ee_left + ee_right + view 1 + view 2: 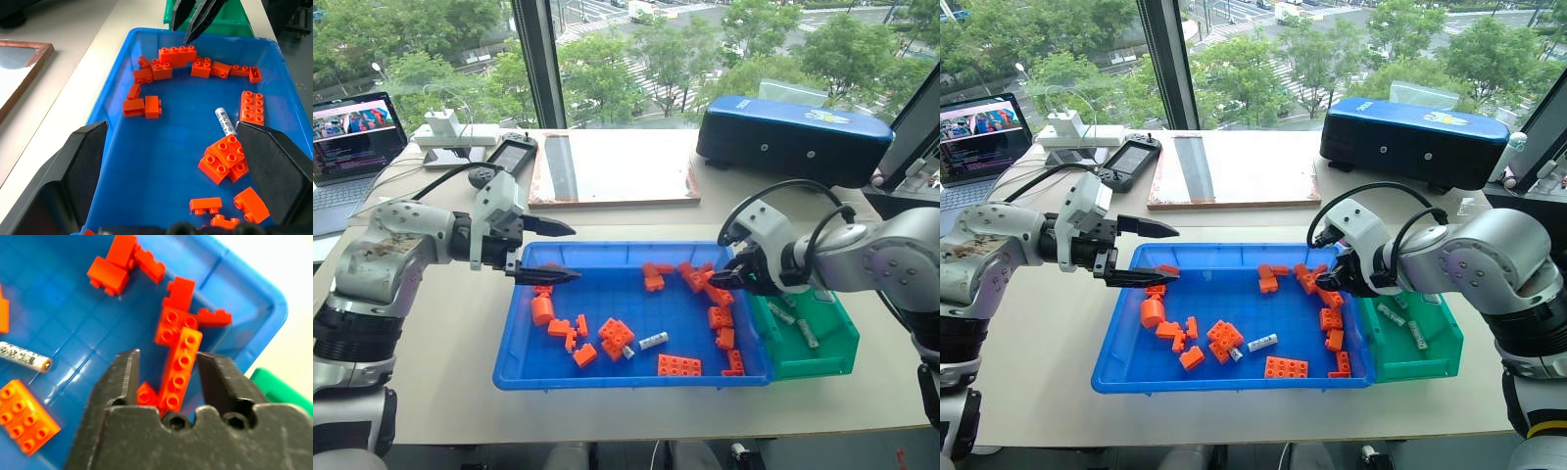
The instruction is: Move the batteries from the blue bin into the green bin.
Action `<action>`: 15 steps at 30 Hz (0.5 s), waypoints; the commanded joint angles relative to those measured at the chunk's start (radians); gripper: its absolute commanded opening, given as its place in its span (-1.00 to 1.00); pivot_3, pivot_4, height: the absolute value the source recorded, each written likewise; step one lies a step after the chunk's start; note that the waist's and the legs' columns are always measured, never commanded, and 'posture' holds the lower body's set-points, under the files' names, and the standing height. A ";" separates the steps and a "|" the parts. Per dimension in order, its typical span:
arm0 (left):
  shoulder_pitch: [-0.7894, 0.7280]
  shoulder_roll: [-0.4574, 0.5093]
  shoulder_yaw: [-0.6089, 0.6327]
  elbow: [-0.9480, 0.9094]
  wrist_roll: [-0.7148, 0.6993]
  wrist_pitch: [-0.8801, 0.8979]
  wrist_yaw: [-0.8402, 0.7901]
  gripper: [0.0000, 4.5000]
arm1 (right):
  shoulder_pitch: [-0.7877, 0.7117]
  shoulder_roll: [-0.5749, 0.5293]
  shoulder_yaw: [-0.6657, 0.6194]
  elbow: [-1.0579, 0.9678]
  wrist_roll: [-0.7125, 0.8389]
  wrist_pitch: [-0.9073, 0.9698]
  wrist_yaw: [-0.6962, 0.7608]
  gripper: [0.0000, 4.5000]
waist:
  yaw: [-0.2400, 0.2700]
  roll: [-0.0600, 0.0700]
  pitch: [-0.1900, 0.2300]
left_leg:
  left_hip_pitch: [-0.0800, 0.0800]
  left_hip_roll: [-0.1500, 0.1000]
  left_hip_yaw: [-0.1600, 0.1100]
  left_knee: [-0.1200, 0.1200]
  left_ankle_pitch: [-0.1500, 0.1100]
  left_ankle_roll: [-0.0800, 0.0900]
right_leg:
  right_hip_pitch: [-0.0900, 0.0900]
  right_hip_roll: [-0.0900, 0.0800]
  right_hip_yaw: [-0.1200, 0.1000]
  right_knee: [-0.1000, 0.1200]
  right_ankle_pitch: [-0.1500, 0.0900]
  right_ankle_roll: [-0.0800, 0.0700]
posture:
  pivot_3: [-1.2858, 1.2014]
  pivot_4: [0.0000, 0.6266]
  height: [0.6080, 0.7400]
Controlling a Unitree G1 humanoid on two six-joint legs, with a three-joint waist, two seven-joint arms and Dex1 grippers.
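Observation:
The blue bin [626,381] lies mid-table, holding many orange bricks [616,336] and two grey batteries [653,341] near its front middle. Against its right side stands the green bin [844,338], with batteries [780,313] on its floor. My right gripper [734,277] is open and empty, hanging over the blue bin's right end by the green bin; in the right wrist view a long orange brick [182,367] lies below the gap between its fingers. My left gripper [575,255] is open and empty above the blue bin's left rim, pointing right.
A dark navy case [793,132] stands at the back right. A wooden-framed board [617,166] lies behind the blue bin. At the back left are a laptop [352,142], a handheld controller [509,157] and a white power strip [460,132]. A window is beyond.

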 commanded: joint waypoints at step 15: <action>-0.012 -0.002 0.006 -0.011 0.016 -0.024 -0.006 1.00 | 0.136 -0.078 0.128 -0.271 -0.302 -0.425 0.642 0.99 | 0.003 0.000 0.000 | 0.000 0.000 0.000 0.000 0.000 0.000 | 0.001 0.000 -0.001 -0.001 0.000 0.000 | 0.03 -0.52 0.88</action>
